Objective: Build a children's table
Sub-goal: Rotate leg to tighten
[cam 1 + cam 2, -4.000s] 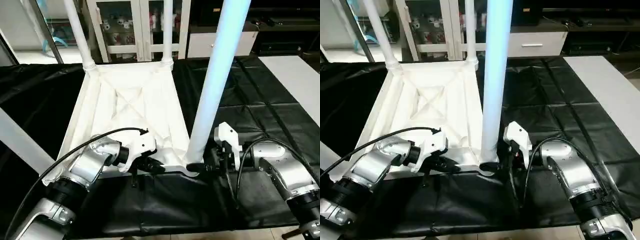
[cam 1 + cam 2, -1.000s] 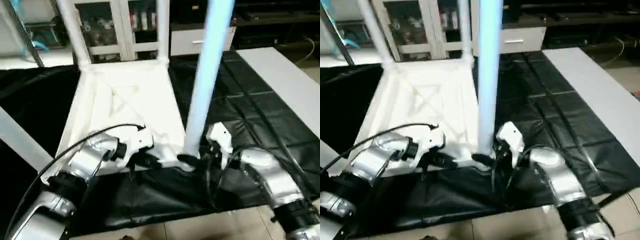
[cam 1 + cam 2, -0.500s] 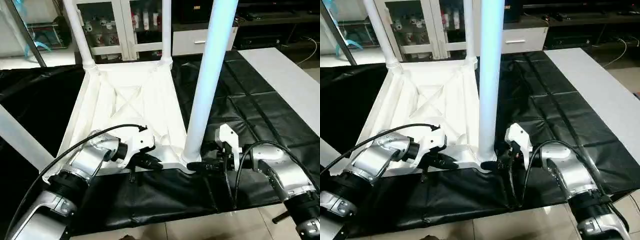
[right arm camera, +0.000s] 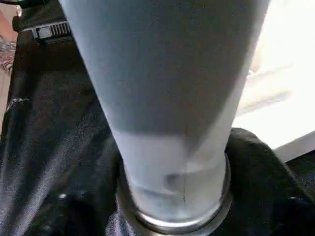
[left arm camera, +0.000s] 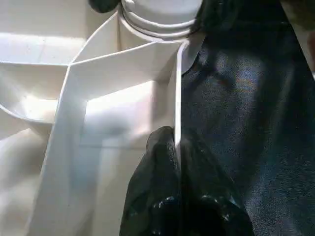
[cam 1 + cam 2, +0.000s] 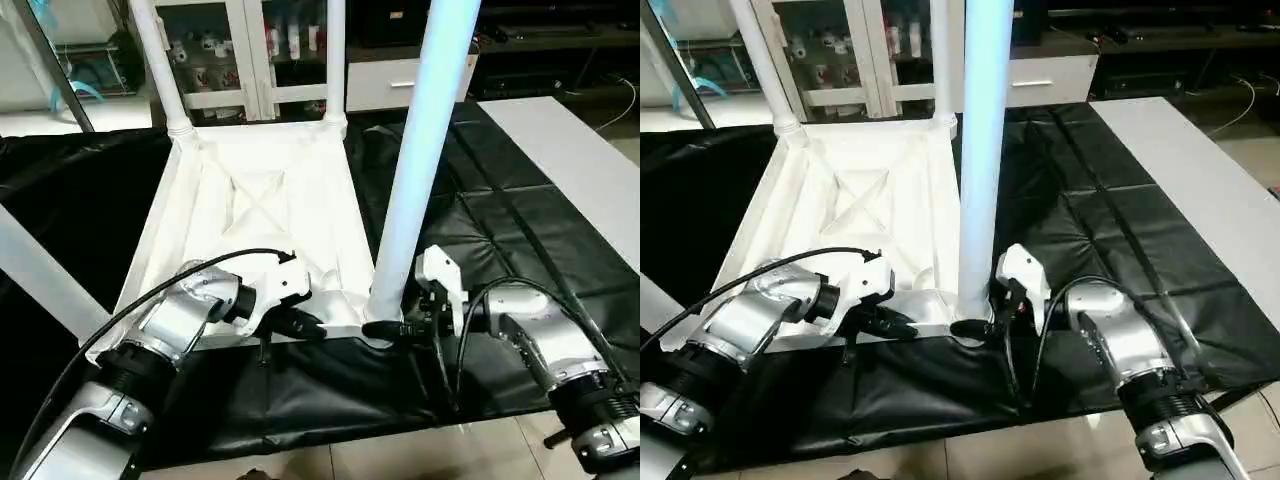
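Right claw (image 6: pixel 385 328) has crept inward since half a second ago — clamped on the near leg (image 6: pixel 415 170) at its socket base. Left claw (image 5: pixel 178 147) pinches the tabletop (image 6: pixel 262 215) rim, near edge. Inverted top sits at the counter (image 6: pixel 500 215) front edge; bare black cloth toward 3 o'clock.

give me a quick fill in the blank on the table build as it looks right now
1. The table top lies with its ribbed underside facing ____.
2. The left gripper is shut on the top's near ____.
3. The right gripper sits at the ____ of the nearest leg.
4. The cloth covering the work table is ____.

Missing words: up; rim; base; black
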You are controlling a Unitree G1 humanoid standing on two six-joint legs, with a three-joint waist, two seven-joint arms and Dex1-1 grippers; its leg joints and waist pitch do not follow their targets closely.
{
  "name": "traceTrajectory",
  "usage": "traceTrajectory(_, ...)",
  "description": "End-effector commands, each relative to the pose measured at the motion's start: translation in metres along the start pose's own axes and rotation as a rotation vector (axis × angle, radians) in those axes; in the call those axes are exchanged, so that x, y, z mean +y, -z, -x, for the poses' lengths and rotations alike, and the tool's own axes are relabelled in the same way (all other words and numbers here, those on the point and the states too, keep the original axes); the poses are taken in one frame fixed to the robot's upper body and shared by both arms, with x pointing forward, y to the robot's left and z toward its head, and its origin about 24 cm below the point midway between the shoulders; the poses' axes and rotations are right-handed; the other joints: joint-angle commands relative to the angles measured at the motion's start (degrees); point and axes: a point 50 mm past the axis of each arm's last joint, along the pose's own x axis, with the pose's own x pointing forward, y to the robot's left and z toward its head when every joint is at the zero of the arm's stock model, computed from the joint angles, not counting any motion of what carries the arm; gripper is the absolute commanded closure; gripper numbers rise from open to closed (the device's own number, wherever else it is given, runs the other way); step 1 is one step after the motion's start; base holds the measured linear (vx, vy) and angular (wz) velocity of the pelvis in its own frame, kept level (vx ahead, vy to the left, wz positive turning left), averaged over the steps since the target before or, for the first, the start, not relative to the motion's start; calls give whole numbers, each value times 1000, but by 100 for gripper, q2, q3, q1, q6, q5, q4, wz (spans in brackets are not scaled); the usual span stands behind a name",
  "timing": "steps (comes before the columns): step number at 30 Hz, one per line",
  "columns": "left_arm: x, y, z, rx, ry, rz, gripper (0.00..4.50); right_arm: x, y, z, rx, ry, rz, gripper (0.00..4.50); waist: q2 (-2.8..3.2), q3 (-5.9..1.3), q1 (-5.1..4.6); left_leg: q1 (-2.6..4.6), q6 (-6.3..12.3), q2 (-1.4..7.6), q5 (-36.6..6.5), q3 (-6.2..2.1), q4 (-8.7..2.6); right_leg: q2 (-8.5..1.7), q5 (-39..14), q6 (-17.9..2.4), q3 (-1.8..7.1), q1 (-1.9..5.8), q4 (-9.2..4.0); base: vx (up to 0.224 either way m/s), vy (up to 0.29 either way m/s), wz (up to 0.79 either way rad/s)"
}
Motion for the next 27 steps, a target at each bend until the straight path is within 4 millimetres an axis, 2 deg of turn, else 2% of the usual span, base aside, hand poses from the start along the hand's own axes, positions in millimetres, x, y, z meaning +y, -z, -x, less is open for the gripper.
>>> traceTrajectory(1,-7,11,-5,50,50,29,450,0,1,0,16,-18,10,165,-78,-379,5,93,607,364,-801,-113,-380,-391,-421,-1517,302,249,-353,0,0,0)
traceTrajectory(2,-7,11,-4,51,49,29,450,0,2,0,18,-22,9,172,-65,-377,7,96,603,364,-804,-115,-381,-387,-421,-1518,300,247,-353,0,0,0)
traceTrajectory(11,-4,10,-5,45,34,28,450,0,1,-5,-47,15,-23,185,-67,-383,-2,91,612,360,-796,-115,-373,-382,-361,-1544,297,254,-345,0,0,0)
traceTrajectory(14,-2,9,-8,29,5,47,450,-4,3,-10,-118,145,-74,186,-51,-365,-24,96,528,362,-941,-118,-396,-385,-551,-1512,304,235,-373,0,0,0)
traceTrajectory(15,1,7,-11,14,-25,62,450,-8,8,-14,-137,256,-117,186,-38,-355,-45,95,481,353,-1025,-118,-402,-386,-663,-1507,304,231,-385,0,0,0)
traceTrajectory(17,7,5,-15,2,-75,67,450,-11,14,-17,-144,349,-145,186,-32,-331,-132,111,223,344,-1456,-142,-448,-385,-1236,-1372,296,233,-452,0,0,0)
traceTrajectory(18,9,4,-18,-4,-93,71,450,-12,17,-19,-147,389,-156,186,-20,-316,-160,143,117,335,-1696,-145,-457,-387,-1545,-1296,301,215,-489,0,0,0)
traceTrajectory(19,13,2,-21,-14,-133,71,450,-13,19,-21,-166,448,-182,186,7,-309,-183,138,84,328,-1784,-145,-457,-391,-1662,-1263,307,194,-504,0,0,0)
traceTrajectory(20,14,1,-21,-15,-138,72,450,-13,19,-22,-169,455,-186,186,-7,-310,-190,153,29,334,-1850,-152,-465,-396,-1748,-1225,304,196,-526,0,0,0)
traceTrajectory(21,21,-4,-26,-25,-197,78,450,-17,21,-25,-202,565,-239,186,4,-310,-211,135,7,325,-1900,-161,-472,-396,-1803,-1180,306,201,-529,0,0,0)
traceTrajectory(23,28,-10,-30,-30,-254,75,450,-22,23,-29,-224,695,-303,186,-2,-316,-233,155,-61,324,-1969,-169,-482,-390,-1837,-1118,306,184,-548,0,0,0)
traceTrajectory(24,29,-11,-30,-30,-261,75,450,-23,23,-29,-221,721,-303,186,-5,-316,-242,150,-58,316,-1965,-165,-480,-391,-1831,-1116,308,178,-557,0,0,0)
traceTrajectory(25,34,-16,-32,-28,-293,72,450,-28,25,-32,-200,833,-313,186,21,-321,-268,147,-87,307,-1969,-169,-478,-387,-1796,-1109,304,177,-556,0,0,0)
traceTrajectory(26,34,-16,-32,-28,-293,72,450,-28,25,-32,-200,833,-313,187,16,-319,-295,142,-96,304,-2001,-176,-484,-389,-1799,-1114,301,173,-558,0,0,0)
traceTrajectory(27,38,-20,-33,-23,-330,70,450,-32,27,-34,-156,932,-325,187,16,-320,-311,144,-98,306,-2017,-175,-483,-389,-1788,-1123,299,170,-560,0,0,0)
